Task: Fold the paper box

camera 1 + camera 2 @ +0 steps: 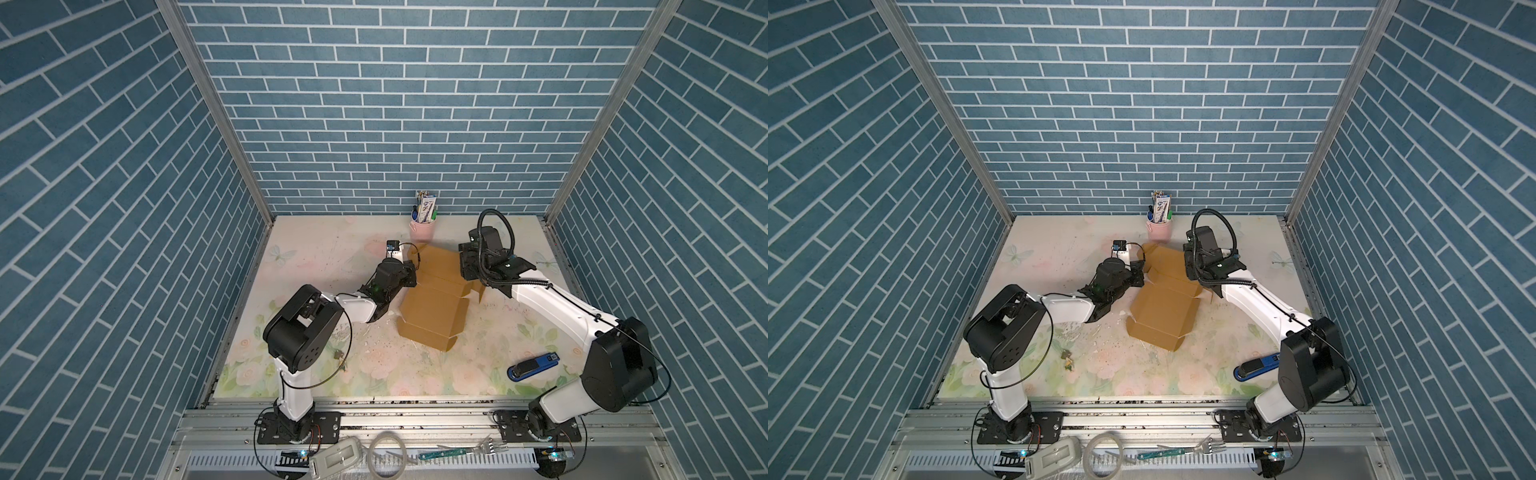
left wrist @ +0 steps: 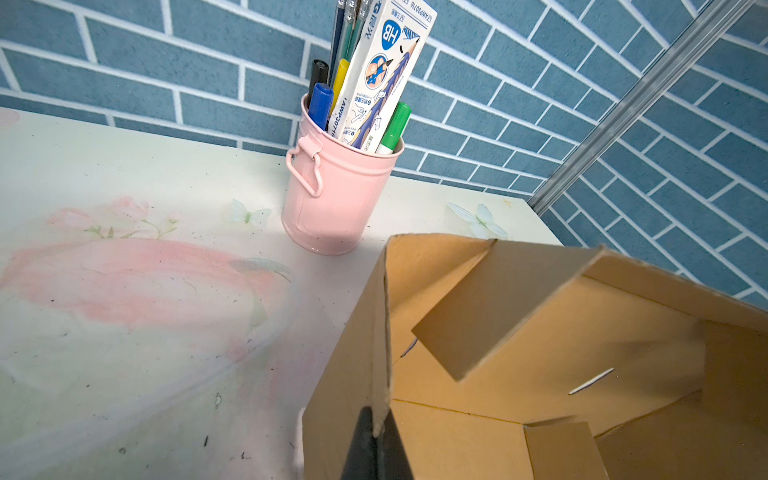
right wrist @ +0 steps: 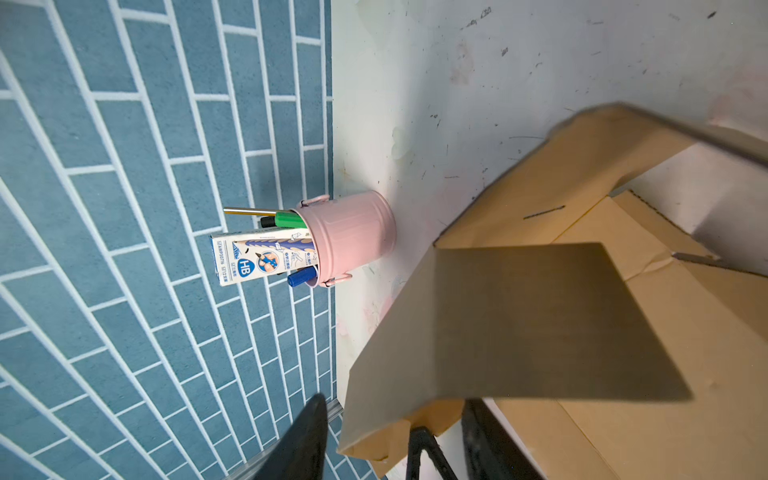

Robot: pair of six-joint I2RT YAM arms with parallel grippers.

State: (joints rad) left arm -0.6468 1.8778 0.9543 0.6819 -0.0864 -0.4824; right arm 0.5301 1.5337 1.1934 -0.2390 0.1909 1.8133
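Plain brown paper box (image 1: 432,320), pink pen bucket (image 1: 422,232), blue brick-pattern walls (image 1: 374,124), pale floral tabletop (image 1: 324,365), blue stapler (image 1: 533,368)

We count one paper box (image 1: 436,307), one pink pail (image 2: 332,195), one pencil carton (image 2: 382,75), one green marker (image 2: 395,124), one blue marker (image 2: 321,104), one black marker (image 2: 319,70), one blue stapler (image 1: 533,367), one fork (image 1: 494,446), one coil of clear tubing (image 1: 387,434), and two robot arms: left arm (image 1: 357,309), right arm (image 1: 552,307).
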